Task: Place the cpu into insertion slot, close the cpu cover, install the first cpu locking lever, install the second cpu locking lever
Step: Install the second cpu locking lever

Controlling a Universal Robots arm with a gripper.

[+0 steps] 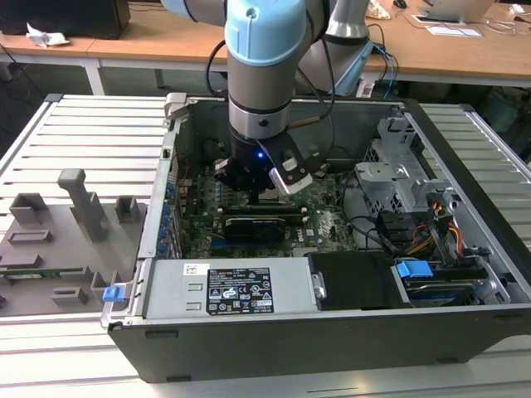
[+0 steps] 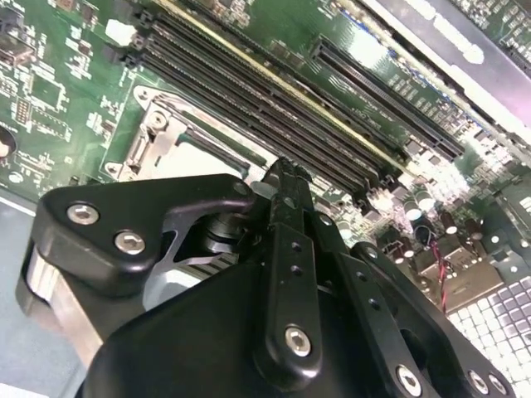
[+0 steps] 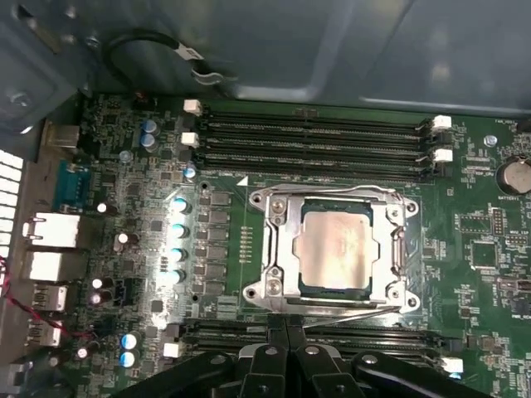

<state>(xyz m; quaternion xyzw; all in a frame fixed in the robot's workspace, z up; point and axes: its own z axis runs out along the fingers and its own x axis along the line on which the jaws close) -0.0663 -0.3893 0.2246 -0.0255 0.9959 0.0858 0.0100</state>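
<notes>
Inside the open computer case (image 1: pixel 465 178), lying on its side on the slatted worktop (image 1: pixel 83 133), the robot arm (image 1: pixel 259 75) is reaching down over the green motherboard (image 3: pixel 465 265). In the first wrist view the cpu (image 3: pixel 336 249) is sitting flat in the insertion slot (image 3: pixel 309 287), its silvery-beige top showing through the window of the cpu cover (image 3: pixel 278 249), which is lying closed over the socket. A thin locking lever (image 3: pixel 348 313) is lying along the socket edge nearest the pincer (image 3: pixel 286 332). The pincer's black fingers (image 3: pixel 270 352) are standing narrow, pressed together at the tips, just beside that edge of the socket and gripping nothing visible. In the second wrist view the same fingers (image 2: pixel 286 249) are pointing at the socket corner beside the long black memory slots (image 2: pixel 249 99). In the exterior view the pincer (image 1: pixel 267 184) is hanging low over the board, just above a black graphics card (image 1: pixel 261 224). Grey fixtures (image 1: pixel 79 203) are standing on the worktop at the exterior view's left.
</notes>
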